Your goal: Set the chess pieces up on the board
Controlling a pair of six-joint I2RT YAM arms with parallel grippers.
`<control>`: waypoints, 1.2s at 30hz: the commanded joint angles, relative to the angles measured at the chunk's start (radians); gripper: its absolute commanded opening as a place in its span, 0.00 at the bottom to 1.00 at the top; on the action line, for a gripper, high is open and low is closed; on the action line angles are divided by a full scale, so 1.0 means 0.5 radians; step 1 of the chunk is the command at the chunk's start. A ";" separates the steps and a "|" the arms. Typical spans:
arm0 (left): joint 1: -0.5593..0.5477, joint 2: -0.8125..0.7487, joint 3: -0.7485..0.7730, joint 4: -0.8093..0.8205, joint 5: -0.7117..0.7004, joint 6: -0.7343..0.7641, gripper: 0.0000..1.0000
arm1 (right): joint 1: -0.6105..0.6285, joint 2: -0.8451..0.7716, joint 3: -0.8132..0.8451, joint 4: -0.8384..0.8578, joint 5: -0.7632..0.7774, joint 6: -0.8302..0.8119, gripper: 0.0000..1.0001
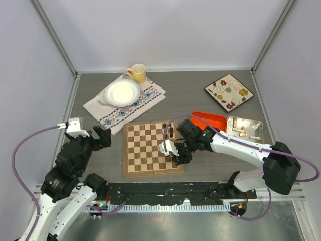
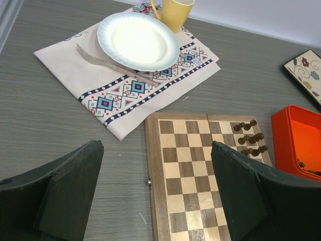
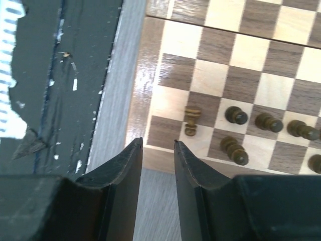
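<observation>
The board (image 1: 145, 149) lies flat at the table's middle; it also shows in the left wrist view (image 2: 193, 175) and the right wrist view (image 3: 251, 70). Several dark chess pieces (image 1: 171, 132) stand along its right edge, seen too in the left wrist view (image 2: 249, 138). In the right wrist view a dark piece (image 3: 191, 120) stands near the board's corner, with more (image 3: 235, 116) beside it. My right gripper (image 3: 157, 141) hangs just off that corner (image 1: 177, 156), jaws slightly apart and empty. My left gripper (image 2: 156, 150) (image 1: 103, 136) is wide open and empty, left of the board. Pale pieces (image 1: 243, 132) lie in a metal tray.
An orange tray (image 1: 216, 120) and the metal tray (image 1: 253, 123) sit right of the board. A floral square plate (image 1: 228, 92) lies at the back right. A white plate (image 1: 122, 93), a fork (image 2: 95, 57) and a yellow cup (image 1: 138, 73) rest on a patterned cloth (image 1: 113, 116) at the back left.
</observation>
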 commanded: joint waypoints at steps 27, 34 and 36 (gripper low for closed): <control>0.008 0.005 -0.037 0.072 0.066 -0.063 0.93 | 0.125 0.179 -0.196 0.657 0.408 0.093 0.37; 0.011 -0.005 -0.037 0.066 0.060 -0.060 0.93 | 0.143 0.222 -0.181 0.602 0.393 0.075 0.29; 0.011 -0.008 -0.040 0.066 0.060 -0.060 0.93 | 0.146 0.249 -0.165 0.565 0.390 0.075 0.26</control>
